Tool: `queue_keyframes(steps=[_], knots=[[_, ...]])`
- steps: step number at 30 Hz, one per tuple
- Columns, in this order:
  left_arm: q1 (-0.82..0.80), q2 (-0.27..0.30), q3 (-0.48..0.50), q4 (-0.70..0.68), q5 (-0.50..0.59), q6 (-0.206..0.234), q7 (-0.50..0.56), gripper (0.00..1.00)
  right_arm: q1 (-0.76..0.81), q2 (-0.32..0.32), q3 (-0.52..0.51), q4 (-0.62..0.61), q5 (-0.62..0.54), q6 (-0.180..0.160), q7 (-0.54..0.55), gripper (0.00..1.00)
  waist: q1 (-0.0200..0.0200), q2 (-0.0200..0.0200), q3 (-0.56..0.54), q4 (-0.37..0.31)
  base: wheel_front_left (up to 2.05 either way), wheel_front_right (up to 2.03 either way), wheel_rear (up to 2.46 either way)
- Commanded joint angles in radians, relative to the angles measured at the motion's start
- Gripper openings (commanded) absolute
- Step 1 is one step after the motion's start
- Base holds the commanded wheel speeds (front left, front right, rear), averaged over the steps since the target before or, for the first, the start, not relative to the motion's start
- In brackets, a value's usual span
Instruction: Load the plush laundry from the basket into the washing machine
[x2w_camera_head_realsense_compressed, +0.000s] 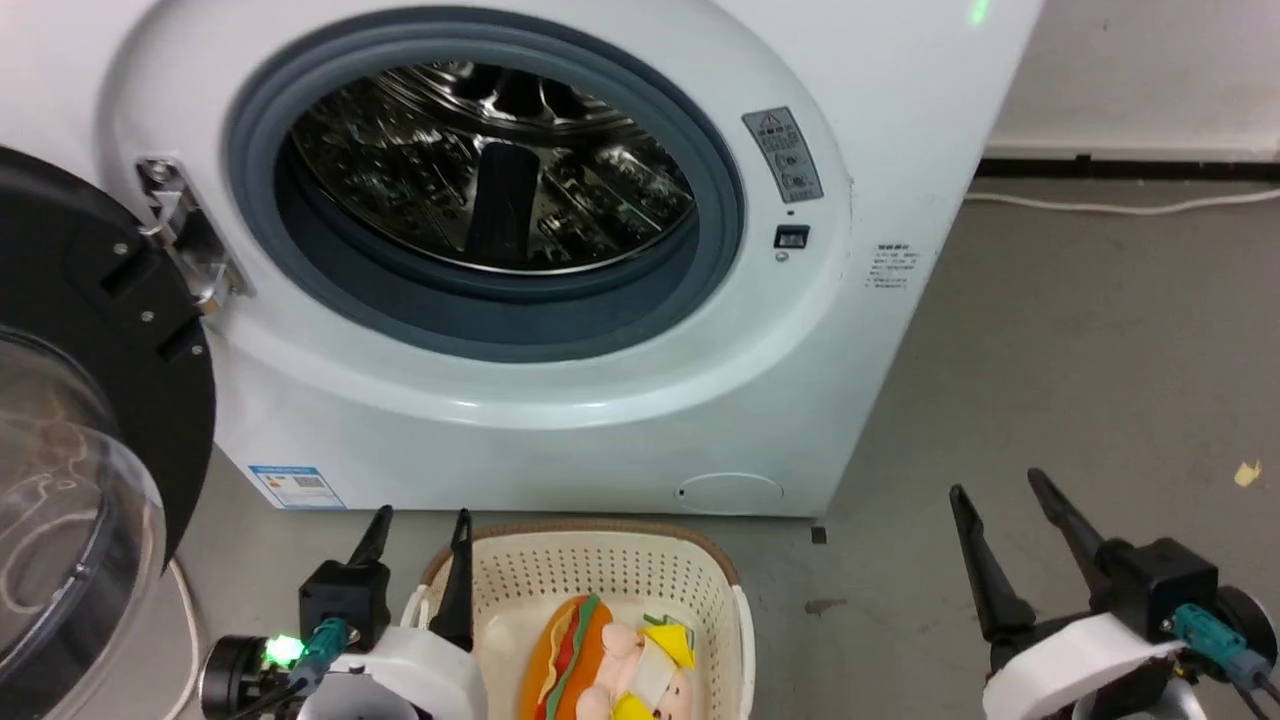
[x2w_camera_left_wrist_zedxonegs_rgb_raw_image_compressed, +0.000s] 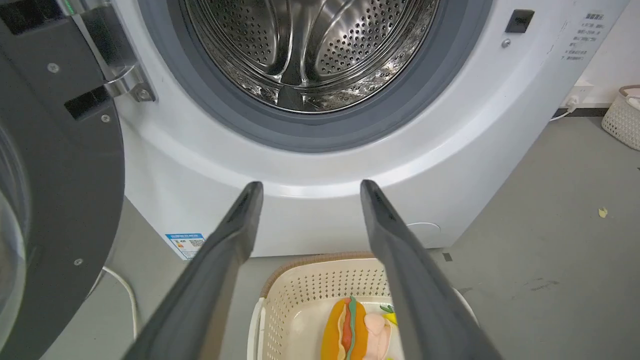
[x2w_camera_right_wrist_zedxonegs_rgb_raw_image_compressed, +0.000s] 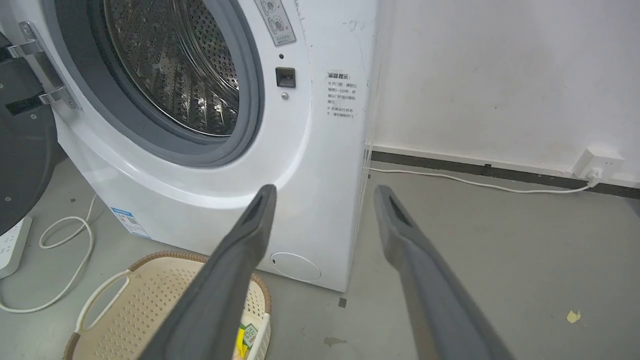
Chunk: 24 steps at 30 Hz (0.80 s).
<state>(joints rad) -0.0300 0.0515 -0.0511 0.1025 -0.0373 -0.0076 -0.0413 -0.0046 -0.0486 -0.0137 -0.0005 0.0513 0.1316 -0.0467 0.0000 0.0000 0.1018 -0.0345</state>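
Surface: bare grey concrete floor (x2w_camera_head_realsense_compressed: 1050, 350), stained in places, with a yellow scrap (x2w_camera_head_realsense_compressed: 1246, 473) right of the right fingers. Room: white wall (x2w_camera_right_wrist_zedxonegs_rgb_raw_image_compressed: 500, 75) with a dark skirting strip (x2w_camera_right_wrist_zedxonegs_rgb_raw_image_compressed: 475, 170). A white cable (x2w_camera_right_wrist_zedxonegs_rgb_raw_image_compressed: 475, 184) runs along it to a socket (x2w_camera_right_wrist_zedxonegs_rgb_raw_image_compressed: 597, 162). A second basket (x2w_camera_left_wrist_zedxonegs_rgb_raw_image_compressed: 622, 117) stands by the wall, far right of the left fingers.

Washer (x2w_camera_head_realsense_compressed: 560, 400): stands ahead of both finger pairs. Its door (x2w_camera_head_realsense_compressed: 90, 400) is swung open, left of the left fingers. The drum (x2w_camera_head_realsense_compressed: 480, 160) is exposed inside the grey gasket (x2w_camera_head_realsense_compressed: 480, 320).

Basket (x2w_camera_head_realsense_compressed: 600, 570): on the floor in front of the washer. Its left rim is just beside the left gripper (x2w_camera_head_realsense_compressed: 422, 514), and it is well apart from the right gripper (x2w_camera_head_realsense_compressed: 997, 483).

Toys (x2w_camera_head_realsense_compressed: 610, 660): two lie in the basket, right of the left fingers. In the left wrist view they sit below the fingertips, partly hidden by one finger. The orange striped one's long axis runs from the washer back toward the robot. It lies left of the pink and yellow one, tip toward the washer and leaning slightly right. The near end is cut off by the picture's edge.

Fingers: both pairs are spread wide, pointing at the washer, and nothing is between them.
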Motion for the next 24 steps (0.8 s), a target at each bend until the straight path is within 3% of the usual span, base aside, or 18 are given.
queue_keyframes(steps=[1, 24], knots=[[-0.021, 0.004, -0.005, 0.013, -0.003, -0.004, -0.008, 1.0, -0.02, 0.0, -0.002, -0.006, 0.01, 0.0, -0.008, 1.0, 0.0, 0.0, 0.014, -0.009, 0.0, 0.0, 0.0], [-0.18, 0.059, -0.079, 0.301, -0.034, -0.036, 0.015, 1.0, -0.075, -0.001, 0.031, -0.02, 0.108, 0.0, -0.056, 1.0, 0.0, 0.0, 0.197, -0.117, 0.0, 0.0, 0.0]])
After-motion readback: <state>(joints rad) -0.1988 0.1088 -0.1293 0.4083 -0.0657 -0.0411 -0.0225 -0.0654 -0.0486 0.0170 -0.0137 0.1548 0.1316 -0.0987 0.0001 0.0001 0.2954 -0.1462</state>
